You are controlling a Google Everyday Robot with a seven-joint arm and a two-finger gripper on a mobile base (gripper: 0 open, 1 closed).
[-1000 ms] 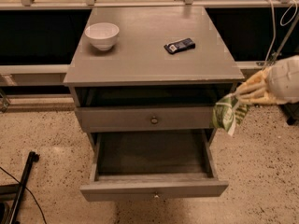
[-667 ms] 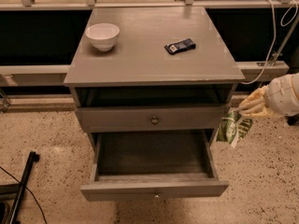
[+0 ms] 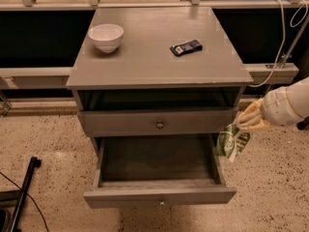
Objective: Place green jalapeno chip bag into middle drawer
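Green jalapeno chip bag [image 3: 232, 142] is hanging in the air off the right side of the cabinet [image 3: 159, 64], and I am seeing it dangling from the gripper [image 3: 241, 125], which is pinching the bag's top edge between its pale fingers [image 3: 251, 116]. The gripper is reaching in from the right edge of the view on a white arm [image 3: 289, 106], level with the closed upper drawer front [image 3: 145, 122]. The bag is drooping beside the right wall of the middle drawer [image 3: 159, 196], which is standing pulled out with its dark inside showing; from my view the bag's lower left corner is overlapping that wall, and I cannot tell whether it is touching it. The bag is not sitting inside the drawer. On the cabinet's top surface a white bowl [image 3: 105, 36] is resting near the back left corner, and a small dark packet [image 3: 186, 47] is lying towards the back right, well apart from the bowl. White cables [image 3: 282, 37] are hanging behind the arm, and a black stand [image 3: 25, 187] is leaning on the speckled floor [image 3: 48, 139] at lower left.
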